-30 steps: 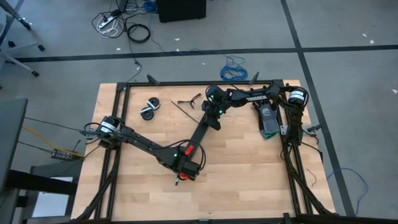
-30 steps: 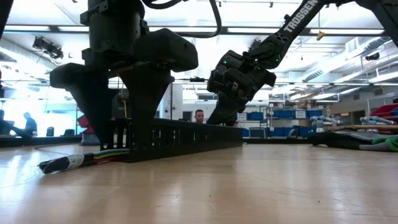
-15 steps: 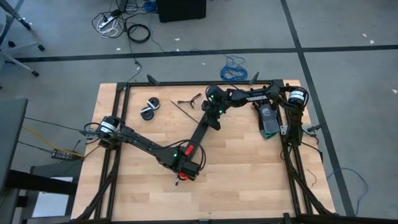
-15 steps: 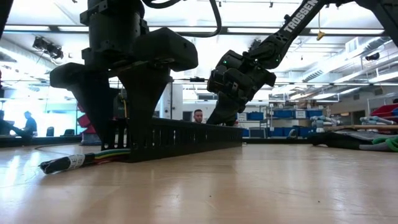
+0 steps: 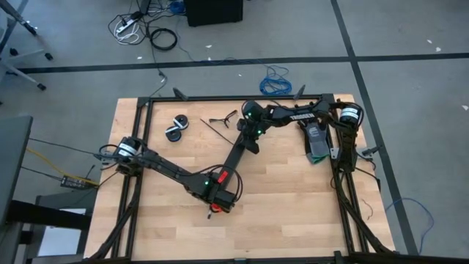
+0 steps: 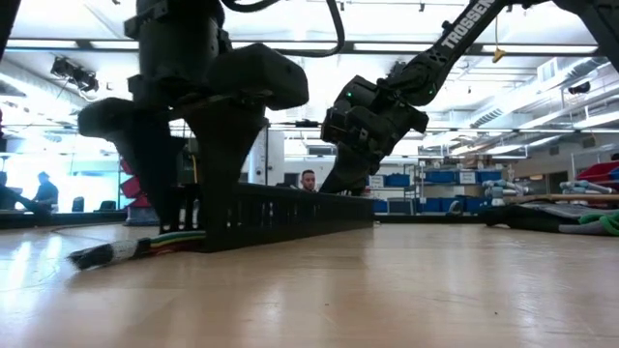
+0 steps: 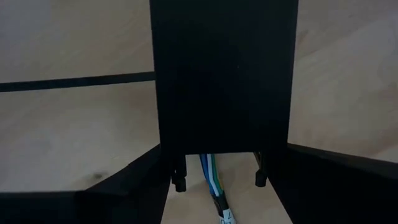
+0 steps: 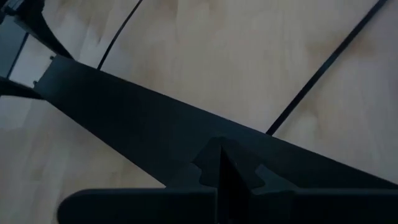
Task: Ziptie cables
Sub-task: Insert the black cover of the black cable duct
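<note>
Though both arms work on the black strip (image 5: 238, 158), two ties are already on it. Near the table's (image 5: 293, 213) centre, toward 7 o'clock, the left gripper (image 5: 218, 196) straddles the strip's near end, its jaws part open on either side. The cables (image 6: 116, 251) poke out of that end and lie on the wood. Toward 12 o'clock, the right gripper (image 5: 250, 141) sits at the strip's far end with its jaws pressed together; whether they pinch the strip is unclear. Farther, toward 11 o'clock, a ziptie's tail sticks out from the strip. By the look of it, the ties are already in place.
</note>
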Motion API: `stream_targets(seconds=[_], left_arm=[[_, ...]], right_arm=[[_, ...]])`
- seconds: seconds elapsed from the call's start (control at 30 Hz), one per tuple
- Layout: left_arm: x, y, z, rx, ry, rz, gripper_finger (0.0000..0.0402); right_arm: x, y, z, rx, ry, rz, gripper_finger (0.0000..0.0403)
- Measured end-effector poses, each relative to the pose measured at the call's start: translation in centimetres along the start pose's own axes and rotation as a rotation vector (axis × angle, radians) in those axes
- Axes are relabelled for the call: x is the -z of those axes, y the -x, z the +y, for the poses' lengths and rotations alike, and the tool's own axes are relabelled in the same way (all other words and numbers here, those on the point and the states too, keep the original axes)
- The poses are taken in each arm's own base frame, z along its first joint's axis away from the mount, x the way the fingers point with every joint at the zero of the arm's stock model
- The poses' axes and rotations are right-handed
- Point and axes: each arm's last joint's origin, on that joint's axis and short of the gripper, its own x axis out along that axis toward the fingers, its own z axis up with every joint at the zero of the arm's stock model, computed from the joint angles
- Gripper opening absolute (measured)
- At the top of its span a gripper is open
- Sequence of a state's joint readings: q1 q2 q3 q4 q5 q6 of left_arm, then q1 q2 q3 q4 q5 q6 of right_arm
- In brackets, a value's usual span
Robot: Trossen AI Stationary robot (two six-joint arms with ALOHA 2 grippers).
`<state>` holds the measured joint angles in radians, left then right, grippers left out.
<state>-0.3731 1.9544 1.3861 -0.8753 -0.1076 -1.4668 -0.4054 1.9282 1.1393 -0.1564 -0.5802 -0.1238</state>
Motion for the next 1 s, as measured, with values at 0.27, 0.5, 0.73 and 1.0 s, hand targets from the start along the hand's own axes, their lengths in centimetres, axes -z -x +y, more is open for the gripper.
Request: stream_targets(seconds=[0.27, 0.5, 0.73, 1.0], left_arm=[[0.2, 0.0, 0.0, 0.002, -0.004, 0.021, 0.0234], [0.2, 0.0, 0.0, 0.0, -0.004, 0.019, 0.0234], [0.1, 0.0, 0.0, -0.003, -0.002, 0.009, 0.0234], [0.1, 0.0, 0.0, -0.002, 0.003, 0.02, 0.0232]], right_arm=[[-0.2, -1.7, 2.7, 0.0, 0.073, 0.03, 0.0], [-0.2, -1.2, 1.8, -0.007, 0.055, 0.016, 0.0], [-0.1, -0.4, 0.5, -0.01, 0.011, 0.001, 0.0], [-0.2, -0.9, 1.4, -0.016, 0.016, 0.011, 0.0]])
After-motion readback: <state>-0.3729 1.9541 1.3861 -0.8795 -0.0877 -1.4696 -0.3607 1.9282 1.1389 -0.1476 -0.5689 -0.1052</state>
